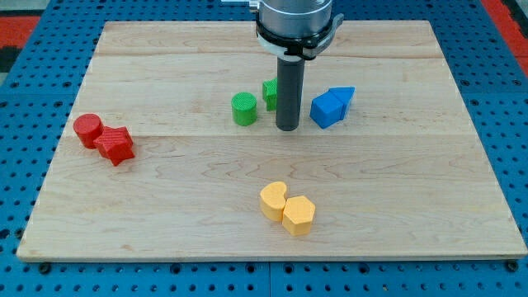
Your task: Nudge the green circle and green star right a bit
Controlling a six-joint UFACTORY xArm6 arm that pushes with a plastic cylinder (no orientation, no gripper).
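The green circle [244, 109] stands near the board's middle top. The green star [270, 92] is just to its upper right, partly hidden behind my rod. My tip [287, 128] rests on the board just to the right of the green circle and below the green star, between the green blocks and the blue blocks.
A blue cube [327, 109] and a blue triangle [344, 96] sit right of the rod. A red circle [87, 129] and a red star [115, 146] lie at the view's left. A yellow heart [273, 200] and a yellow hexagon [299, 215] lie at the bottom middle. The wooden board [412, 181] is ringed by blue pegboard.
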